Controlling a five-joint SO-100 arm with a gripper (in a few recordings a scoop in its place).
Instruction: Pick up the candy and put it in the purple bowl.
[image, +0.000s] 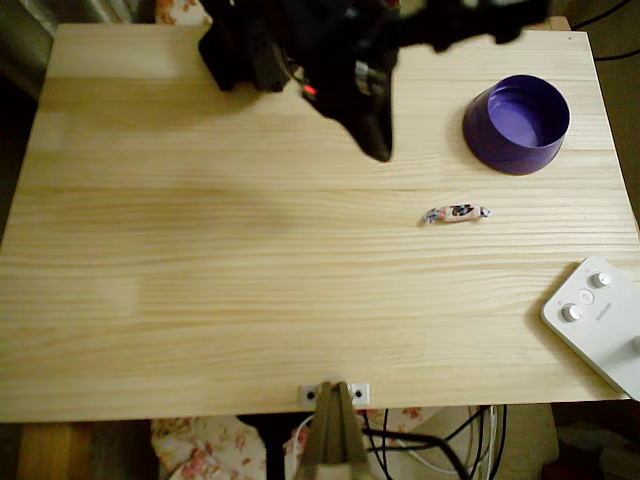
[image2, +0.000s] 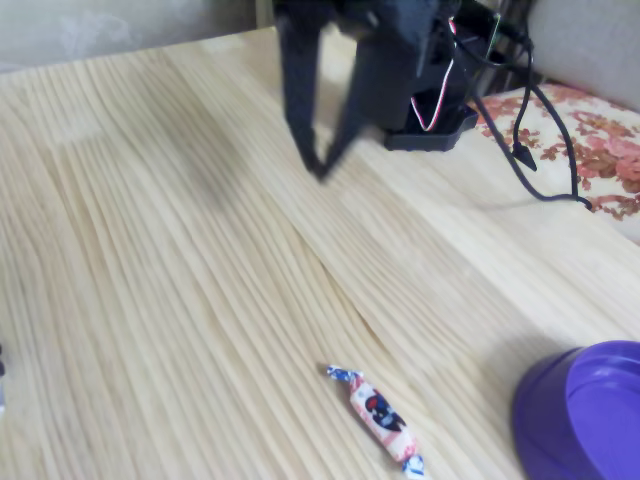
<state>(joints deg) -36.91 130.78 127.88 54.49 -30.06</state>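
Pale pine table (image: 200, 300) stands over floral fabric (image2: 600, 150), beside a dim wall (image2: 100, 25).

No text can be read; the small pinkish-white wrapped candy (image2: 381, 416) carries dark markings too blurred to make out; the white plastic device with round knobs (image: 597, 318) shows a faint, illegible mark.
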